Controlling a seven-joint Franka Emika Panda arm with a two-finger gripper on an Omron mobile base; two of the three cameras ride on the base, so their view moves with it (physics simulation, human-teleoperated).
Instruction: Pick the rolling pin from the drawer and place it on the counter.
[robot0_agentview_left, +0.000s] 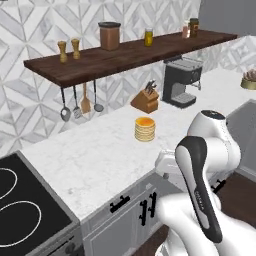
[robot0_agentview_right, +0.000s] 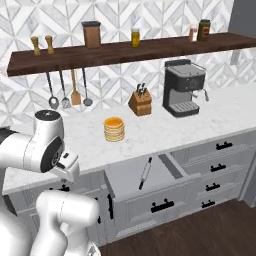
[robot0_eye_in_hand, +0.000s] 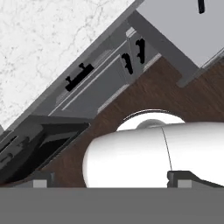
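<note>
The drawer (robot0_agentview_right: 150, 187) stands pulled out from under the desk (robot0_agentview_right: 165, 132), and there lies the rolling pin (robot0_agentview_right: 145, 173) on its grey floor, slim, pale in the barrel with dark ends, angled so one end points toward the desk edge and the other toward the drawer's front panel. Nothing touches it. The black bar handle (robot0_agentview_right: 162, 205) sits on the front panel, facing the dark wooden floor (robot0_agentview_right: 200, 235).

The arm is folded up high at the left of the right base view, well apart from the drawer. The hand (robot0_eye_in_hand: 109, 181) looks down along the cabinet fronts: its two dark fingertips (robot0_eye_in_hand: 183, 178) show at the bottom of the hand view, spread wide apart, with nothing between them.

Up on the desk, a stack of pancakes (robot0_agentview_right: 114, 129) sits just beyond the drawer's left part. Farther back, near the wall, a wooden knife block (robot0_agentview_right: 140, 102) with dark handles, and to its right a black coffee machine (robot0_agentview_right: 181, 87). Above runs the dark wooden shelf (robot0_agentview_right: 125, 51), carrying a brown canister (robot0_agentview_right: 92, 34), a yellow jar (robot0_agentview_right: 135, 37) and two small shakers (robot0_agentview_right: 42, 44) at the left end. Below the shelf hang a ladle (robot0_agentview_right: 52, 92) and a wooden spatula (robot0_agentview_right: 75, 89). In the left base view a black cooktop (robot0_agentview_left: 22, 205) lies at the desk's left end.
</note>
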